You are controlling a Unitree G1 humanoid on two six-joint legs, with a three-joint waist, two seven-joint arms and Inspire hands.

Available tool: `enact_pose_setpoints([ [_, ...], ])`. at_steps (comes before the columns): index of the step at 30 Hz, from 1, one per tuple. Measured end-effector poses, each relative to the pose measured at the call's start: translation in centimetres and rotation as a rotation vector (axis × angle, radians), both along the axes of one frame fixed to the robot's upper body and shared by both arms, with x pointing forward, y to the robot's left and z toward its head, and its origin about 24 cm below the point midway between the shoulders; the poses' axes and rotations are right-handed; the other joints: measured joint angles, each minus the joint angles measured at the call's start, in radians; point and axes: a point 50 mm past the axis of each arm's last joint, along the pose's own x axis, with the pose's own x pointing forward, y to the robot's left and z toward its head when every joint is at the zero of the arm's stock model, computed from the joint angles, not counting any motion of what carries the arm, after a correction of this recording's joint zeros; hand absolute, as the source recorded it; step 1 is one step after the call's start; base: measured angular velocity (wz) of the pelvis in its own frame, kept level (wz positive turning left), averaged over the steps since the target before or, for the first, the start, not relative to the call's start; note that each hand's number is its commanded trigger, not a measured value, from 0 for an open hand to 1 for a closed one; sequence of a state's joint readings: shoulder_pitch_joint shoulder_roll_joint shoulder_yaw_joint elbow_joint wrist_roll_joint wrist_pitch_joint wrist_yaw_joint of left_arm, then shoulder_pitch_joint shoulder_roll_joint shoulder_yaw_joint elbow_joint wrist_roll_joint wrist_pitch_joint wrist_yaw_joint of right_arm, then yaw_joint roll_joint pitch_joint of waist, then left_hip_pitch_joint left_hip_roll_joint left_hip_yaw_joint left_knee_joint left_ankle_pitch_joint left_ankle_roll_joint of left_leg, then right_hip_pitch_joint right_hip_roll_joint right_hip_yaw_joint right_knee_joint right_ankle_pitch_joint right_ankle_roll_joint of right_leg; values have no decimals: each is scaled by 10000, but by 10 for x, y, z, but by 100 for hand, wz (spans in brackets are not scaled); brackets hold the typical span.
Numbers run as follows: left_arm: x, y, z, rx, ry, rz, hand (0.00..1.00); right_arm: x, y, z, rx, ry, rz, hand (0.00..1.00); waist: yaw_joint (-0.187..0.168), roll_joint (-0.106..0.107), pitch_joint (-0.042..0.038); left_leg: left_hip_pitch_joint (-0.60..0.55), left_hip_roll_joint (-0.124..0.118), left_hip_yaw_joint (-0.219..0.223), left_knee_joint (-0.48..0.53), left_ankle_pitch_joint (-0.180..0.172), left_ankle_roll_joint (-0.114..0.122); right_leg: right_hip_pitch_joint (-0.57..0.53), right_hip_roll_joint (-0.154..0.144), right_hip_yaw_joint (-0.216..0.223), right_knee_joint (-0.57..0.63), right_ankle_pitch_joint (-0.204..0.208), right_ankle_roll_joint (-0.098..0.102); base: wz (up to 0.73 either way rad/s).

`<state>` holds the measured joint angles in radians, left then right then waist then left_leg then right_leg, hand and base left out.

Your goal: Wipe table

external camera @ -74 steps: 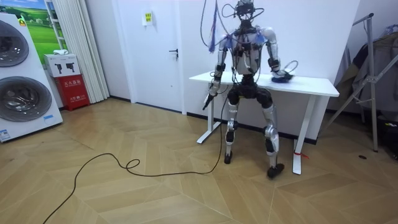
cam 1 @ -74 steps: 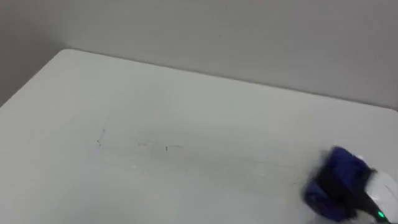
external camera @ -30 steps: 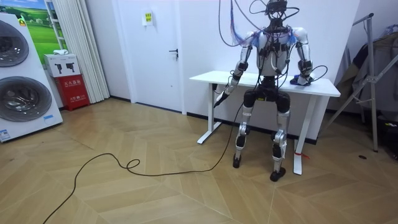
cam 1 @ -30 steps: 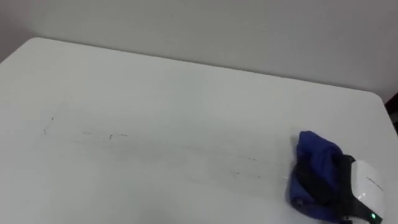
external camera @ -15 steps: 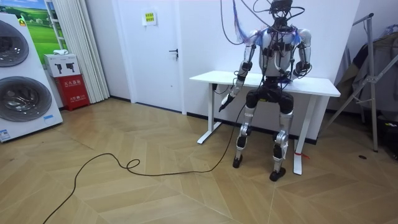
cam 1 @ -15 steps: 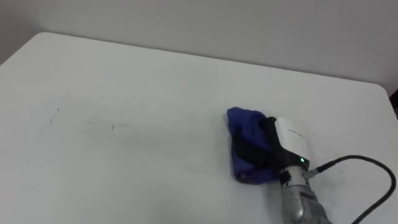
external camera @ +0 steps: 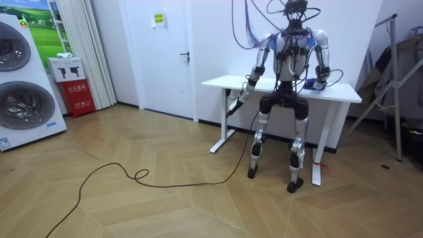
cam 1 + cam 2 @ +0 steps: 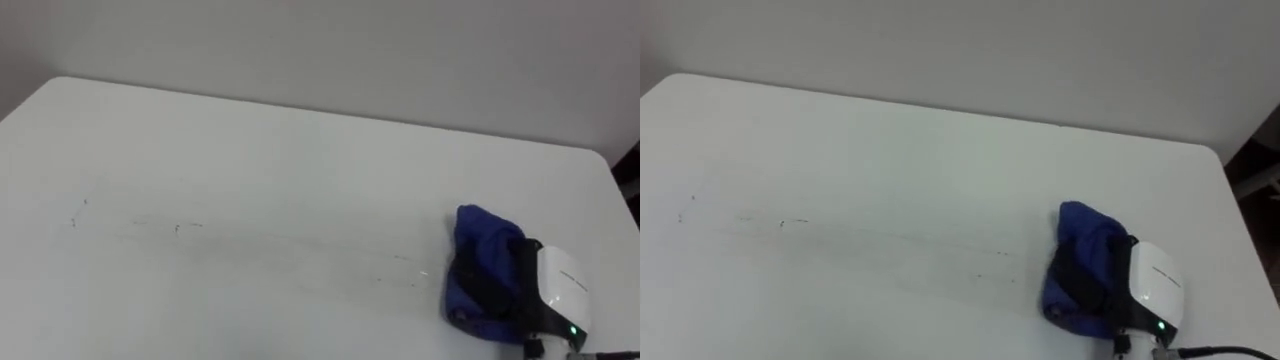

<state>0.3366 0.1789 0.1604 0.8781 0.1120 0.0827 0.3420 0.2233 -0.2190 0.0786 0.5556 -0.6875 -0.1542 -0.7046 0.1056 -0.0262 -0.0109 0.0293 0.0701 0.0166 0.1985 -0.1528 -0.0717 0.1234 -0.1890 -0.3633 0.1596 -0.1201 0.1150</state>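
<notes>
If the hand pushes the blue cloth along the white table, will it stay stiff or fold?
Probably it will fold: the blue cloth lies bunched in soft creases under the right hand. It looks light, so it should slide easily on the smooth table, though loose edges may trail or fold over.

The cloth (image 8: 478, 262) lies on the right part of the table (image 8: 300, 150), under the right hand (image 8: 556, 290). Faint marks (image 8: 130, 222) lie well apart on its left. A wall (image 8: 350, 50) stands behind.
</notes>
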Motion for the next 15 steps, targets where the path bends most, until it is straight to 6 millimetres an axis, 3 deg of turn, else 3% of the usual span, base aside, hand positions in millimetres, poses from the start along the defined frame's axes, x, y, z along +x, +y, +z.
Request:
enact_pose_setpoints([
  [7,13,-10,-1,-291,-551,-168,0,1,1,-1,-79,494,186,0,91,31,-12,182,20,-26,-47,-39,-62,138,17,8,97,1,-1,0],
  [15,13,-17,-4,-481,-507,-322,0,7,4,9,-88,566,495,0,120,47,-6,190,67,50,-159,-35,-85,21,50,59,114,8,-12,-3],
])
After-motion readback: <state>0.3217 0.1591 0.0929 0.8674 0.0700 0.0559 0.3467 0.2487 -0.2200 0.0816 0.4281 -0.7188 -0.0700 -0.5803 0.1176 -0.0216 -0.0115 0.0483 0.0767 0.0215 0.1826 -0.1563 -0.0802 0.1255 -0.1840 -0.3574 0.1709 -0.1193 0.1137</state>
